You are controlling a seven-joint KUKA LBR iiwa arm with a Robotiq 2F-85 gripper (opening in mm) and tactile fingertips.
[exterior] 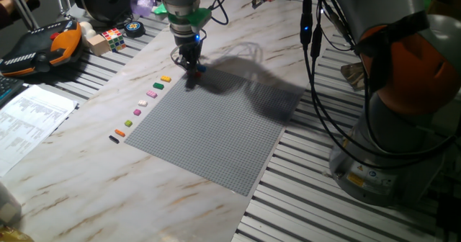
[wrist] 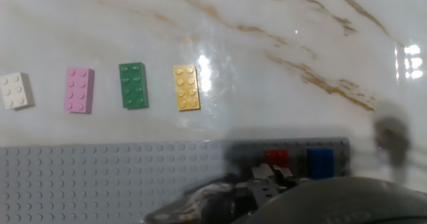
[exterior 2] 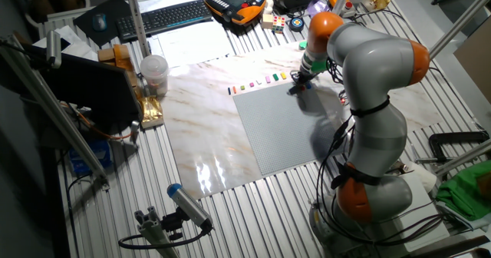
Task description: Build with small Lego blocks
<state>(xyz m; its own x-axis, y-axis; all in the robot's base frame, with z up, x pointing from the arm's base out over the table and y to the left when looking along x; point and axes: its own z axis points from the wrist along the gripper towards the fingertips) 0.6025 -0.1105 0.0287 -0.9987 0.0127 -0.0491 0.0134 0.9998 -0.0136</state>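
End effector (exterior: pixel 191 67) low over far corner of grey baseplate (exterior: pixel 216 127), directly above red brick (wrist: pixel 276 158) already seated there beside blue brick (wrist: pixel 320 163); finger spread impossible to tell, tips blurred in hand view and tiny in both fixed views. Remaining bricks lined up on marble surface (exterior: pixel 94 170) just off baseplate's left edge: yellow (wrist: pixel 186 87), green (wrist: pixel 133 85), pink (wrist: pixel 79 89), white (wrist: pixel 16 90), further ones toward near end. Likely risks: catching red or blue brick on lifting away, popping either loose; dragging across studs. Corner placement tight against baseplate rim; ample bare studs nearer and rightward; open marble beyond far edge for retreat.
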